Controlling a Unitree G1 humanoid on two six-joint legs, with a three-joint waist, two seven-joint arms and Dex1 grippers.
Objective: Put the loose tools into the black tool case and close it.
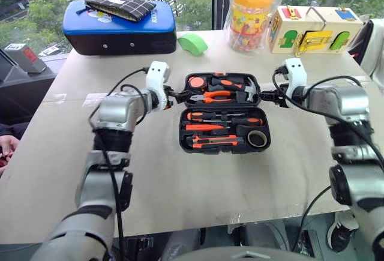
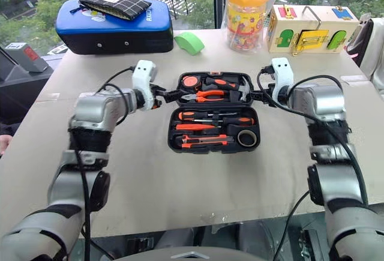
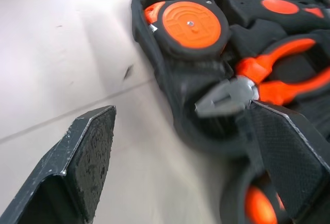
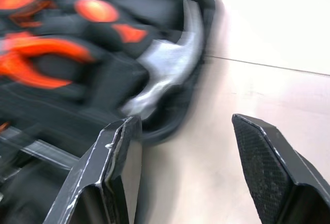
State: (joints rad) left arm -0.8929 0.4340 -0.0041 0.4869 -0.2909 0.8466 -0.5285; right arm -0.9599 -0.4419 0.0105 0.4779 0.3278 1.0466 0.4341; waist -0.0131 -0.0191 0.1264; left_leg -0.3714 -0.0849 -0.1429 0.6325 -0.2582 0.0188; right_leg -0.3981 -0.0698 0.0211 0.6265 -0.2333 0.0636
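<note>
Lying open at frame centre, the black tool case (image 1: 225, 112) has the released left claw (image 1: 178, 98) and released right claw (image 1: 264, 97) flanking its upper half.

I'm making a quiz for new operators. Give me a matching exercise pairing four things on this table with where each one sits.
Things:
1. pliers
2. tape roll
3. checked pouch
4. green block

Places:
A. on top of the blue case
B. far half of the open tool case
C. on the bare table, between the blue case and the jar
D. near half of the tool case, right end

Pairs: 1-B, 2-D, 3-A, 4-C
</note>
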